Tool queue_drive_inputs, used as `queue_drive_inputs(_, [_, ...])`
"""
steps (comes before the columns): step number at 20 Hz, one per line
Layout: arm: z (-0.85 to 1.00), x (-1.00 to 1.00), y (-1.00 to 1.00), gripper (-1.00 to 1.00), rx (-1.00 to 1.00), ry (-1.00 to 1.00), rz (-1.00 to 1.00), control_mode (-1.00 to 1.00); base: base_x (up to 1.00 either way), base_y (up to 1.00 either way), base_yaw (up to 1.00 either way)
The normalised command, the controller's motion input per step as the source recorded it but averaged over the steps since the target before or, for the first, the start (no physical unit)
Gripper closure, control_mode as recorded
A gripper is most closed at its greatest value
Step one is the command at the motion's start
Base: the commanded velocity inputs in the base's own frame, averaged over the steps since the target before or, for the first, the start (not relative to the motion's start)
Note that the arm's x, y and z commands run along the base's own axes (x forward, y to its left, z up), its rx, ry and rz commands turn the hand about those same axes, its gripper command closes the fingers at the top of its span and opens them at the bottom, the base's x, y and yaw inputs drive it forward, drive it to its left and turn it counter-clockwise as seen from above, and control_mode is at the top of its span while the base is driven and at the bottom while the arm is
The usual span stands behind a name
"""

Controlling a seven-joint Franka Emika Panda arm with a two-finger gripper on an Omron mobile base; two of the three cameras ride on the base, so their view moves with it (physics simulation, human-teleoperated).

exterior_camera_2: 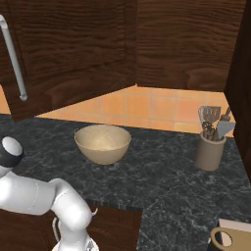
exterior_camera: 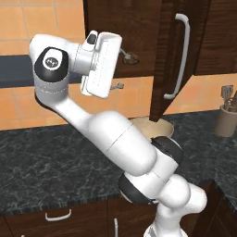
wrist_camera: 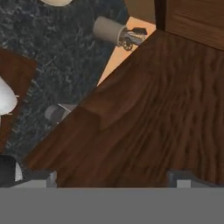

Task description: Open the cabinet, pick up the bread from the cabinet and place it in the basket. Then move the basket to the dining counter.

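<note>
The dark wood cabinet (exterior_camera: 134, 28) hangs over the black counter, its door (exterior_camera: 167, 60) swung open with the silver bar handle (exterior_camera: 182, 55) facing me. My gripper (exterior_camera: 121, 68) is raised to the cabinet's lower edge and open, with nothing between its fingers. The bread is not in view. In the hand view the gripper (wrist_camera: 113, 177) faces wood grain (wrist_camera: 153, 109) close up. The tan basket (exterior_camera_2: 103, 142) stands on the counter below, partly hidden by the arm and door (exterior_camera: 157, 126). The dining counter is out of view.
A beige holder with utensils (exterior_camera_2: 210, 152) (exterior_camera: 225, 121) (wrist_camera: 109, 29) stands on the black speckled counter (exterior_camera_2: 166, 186) to the right. Another dark wall cabinet (exterior_camera_2: 191, 39) hangs beyond it. Low drawers with a curved handle (exterior_camera: 58, 215) run under the counter. A mug (exterior_camera_2: 225, 238) shows at the lower right.
</note>
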Motion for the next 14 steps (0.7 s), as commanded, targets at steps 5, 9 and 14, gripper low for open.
queue_drive_inputs(5, [0.15, -0.54, -1.0, -1.0, -0.25, 0.08, -0.28, -1.0, 0.0, 0.0, 0.0])
queue_drive_inputs(9, [0.2, -1.0, -1.0, -1.0, -0.03, -0.11, -0.12, -1.0, 0.0, 0.0, 0.0])
queue_drive_inputs(14, [0.18, -1.0, -1.0, -1.0, 0.0, -0.25, -0.01, -1.0, 0.0, 0.0, 0.0])
